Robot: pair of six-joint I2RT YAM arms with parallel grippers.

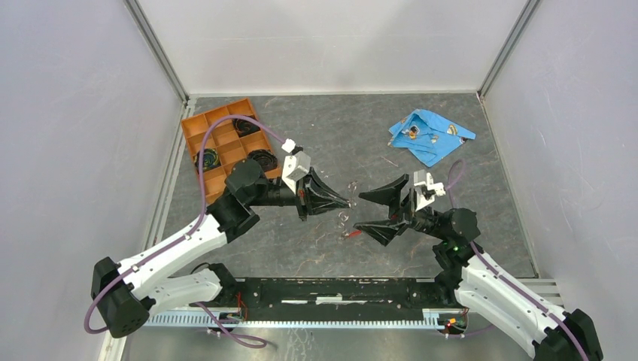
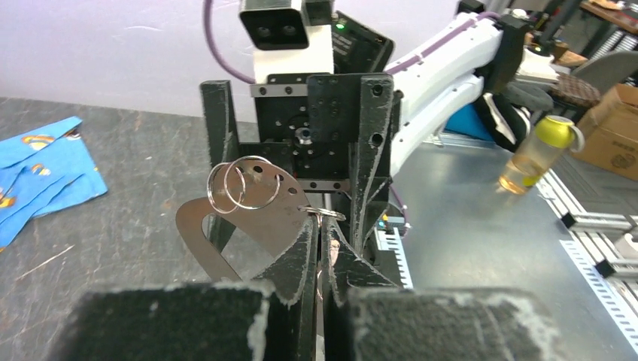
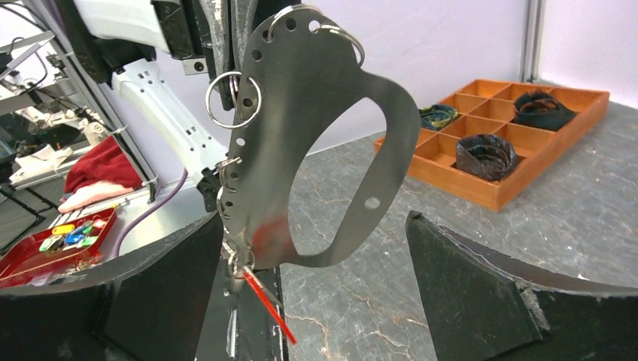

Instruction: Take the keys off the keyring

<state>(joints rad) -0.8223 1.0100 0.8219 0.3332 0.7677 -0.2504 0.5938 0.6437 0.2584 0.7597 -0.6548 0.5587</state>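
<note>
My left gripper (image 1: pixel 347 201) is shut on the top edge of a thin silvery metal plate (image 3: pixel 316 143) and holds it hanging above the table. The plate carries several thin wire rings. In the left wrist view the gripper (image 2: pixel 322 226) pinches the plate (image 2: pixel 259 214) beside a small ring. The keyring (image 3: pixel 234 262) hangs at the plate's lower edge, with the red key (image 3: pixel 268 307) dangling from it. The red key also shows in the top view (image 1: pixel 352 235). My right gripper (image 1: pixel 358 211) is open and empty, with its jaws on either side of the plate (image 3: pixel 316 293).
An orange compartment tray (image 1: pixel 218 110) with black coiled rings stands at the back left and shows in the right wrist view (image 3: pixel 451 188). A blue cloth (image 1: pixel 429 135) with printed rainbows lies at the back right. White walls enclose the table.
</note>
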